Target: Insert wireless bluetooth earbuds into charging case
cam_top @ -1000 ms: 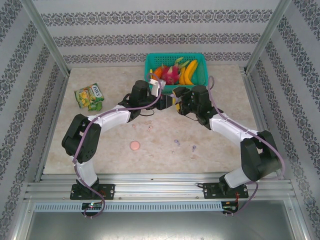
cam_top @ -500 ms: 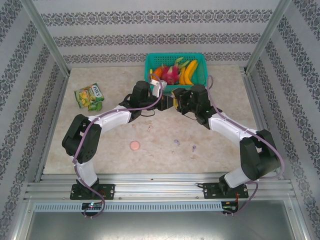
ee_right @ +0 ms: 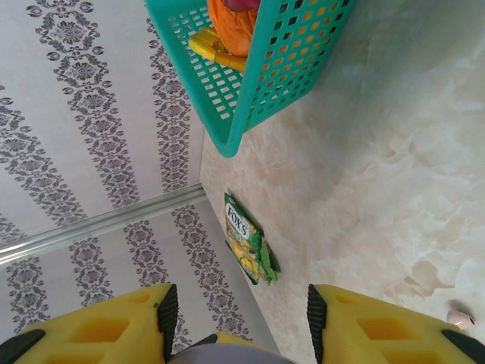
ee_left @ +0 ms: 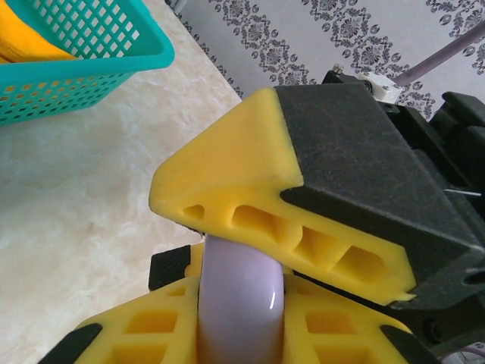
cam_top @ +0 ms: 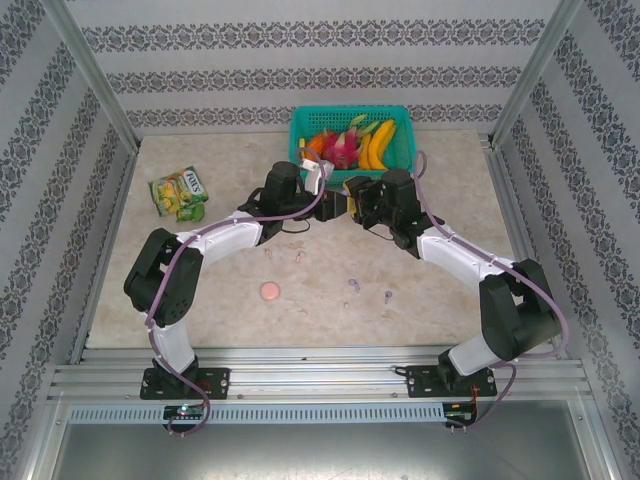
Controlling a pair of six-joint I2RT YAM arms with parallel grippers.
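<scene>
Lilac plastic, smooth and glossy with a rounded rim, marks the charging case, seen edge-on and clamped between the ribbed yellow fingers of the left gripper. The jaws of the right gripper stand apart on either side of the same lilac body. One of its fingers, a yellow wedge backed by matte black, lies across the top of the case. Whether this second grip presses or merely brackets cannot be told.

Both grippers meet over the table, a pale marbled slab, just in front of the teal lattice basket of fruit. The earbuds lie loose on the slab nearer the arm bases, well apart from the held case: a lilac pair toward the right arm and a pale pink pair toward the left, each a tiny stemmed bud. A flat round pink case sits near the pink pair, and a crinkled green snack packet lies far left.

Judged risk: the case is slick, curved and held by its thin edge, so uneven pull from the opposing finger may twist it out of the clamp and drop it to the slab. If the lid is being pried, a slip would likely snap it shut. The buds, tiny and rounded, may roll or skid under a coarse pinch.
</scene>
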